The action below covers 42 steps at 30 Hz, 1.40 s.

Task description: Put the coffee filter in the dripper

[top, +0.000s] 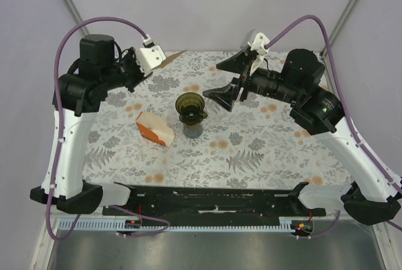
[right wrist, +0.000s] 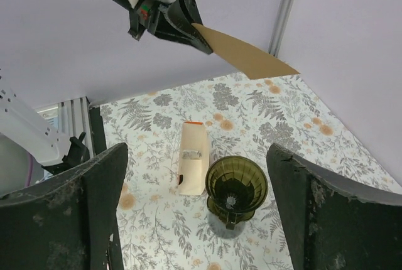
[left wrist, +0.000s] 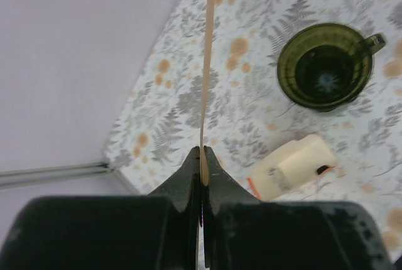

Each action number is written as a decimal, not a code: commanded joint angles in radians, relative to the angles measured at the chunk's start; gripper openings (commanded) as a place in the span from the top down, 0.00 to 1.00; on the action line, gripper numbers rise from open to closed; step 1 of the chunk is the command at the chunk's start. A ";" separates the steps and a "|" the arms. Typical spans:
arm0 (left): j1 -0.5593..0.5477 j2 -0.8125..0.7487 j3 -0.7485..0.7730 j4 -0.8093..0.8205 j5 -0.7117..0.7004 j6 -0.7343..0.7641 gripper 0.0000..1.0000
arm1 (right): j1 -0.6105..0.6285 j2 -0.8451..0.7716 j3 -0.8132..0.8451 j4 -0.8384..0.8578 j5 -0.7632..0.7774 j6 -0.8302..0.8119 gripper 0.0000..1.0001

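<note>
- Your left gripper (left wrist: pixel 202 157) is clenched on the coffee filter (left wrist: pixel 205 63) — the paper is pinched at one edge and shows edge-on in the left wrist view.
- In the top view, the filter hangs in the air at 11 o'clock from the dripper (top: pixel 190 107), well apart from it.
- The dripper stands upright near the middle of the table (top: pixel 264 151), mouth up.
- Your right gripper (right wrist: pixel 198 154) is released — jaws wide apart, at 2 o'clock from the dripper.
- The orange and white carton (top: pixel 154 128) lies at 8 o'clock, just beside the dripper.
</note>
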 commanded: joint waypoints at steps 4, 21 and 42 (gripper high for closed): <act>0.002 -0.199 -0.088 0.072 0.085 0.748 0.98 | -0.010 0.012 0.092 -0.081 -0.088 0.002 0.02; 0.000 -0.532 -0.766 0.537 0.450 1.660 0.98 | -0.010 0.259 0.265 -0.195 -0.294 -0.067 0.02; 0.000 -0.566 -0.824 0.514 0.527 1.732 0.98 | 0.045 0.627 0.597 -0.515 -0.595 -0.333 0.07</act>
